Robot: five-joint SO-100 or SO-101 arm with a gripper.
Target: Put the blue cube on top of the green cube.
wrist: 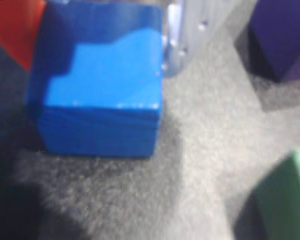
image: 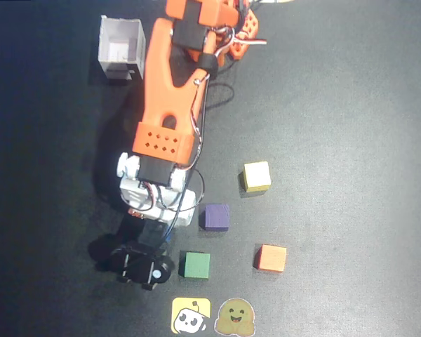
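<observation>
The blue cube (wrist: 102,95) fills the upper left of the wrist view, sitting between my gripper's (wrist: 97,30) fingers. The red finger (wrist: 10,30) presses its left side and the pale finger (wrist: 177,35) its right side. The gripper is shut on it, low over the dark mat. In the overhead view the gripper (image: 142,265) covers the blue cube, which is hidden there. The green cube (image: 194,265) lies just right of the gripper in the overhead view, and shows at the lower right corner of the wrist view (wrist: 285,200).
A purple cube (image: 215,217) sits just above the green one, also seen in the wrist view (wrist: 282,35). A yellow cube (image: 256,176) and an orange cube (image: 271,258) lie further right. A white open box (image: 121,48) stands top left. Two stickers (image: 191,316) mark the bottom edge.
</observation>
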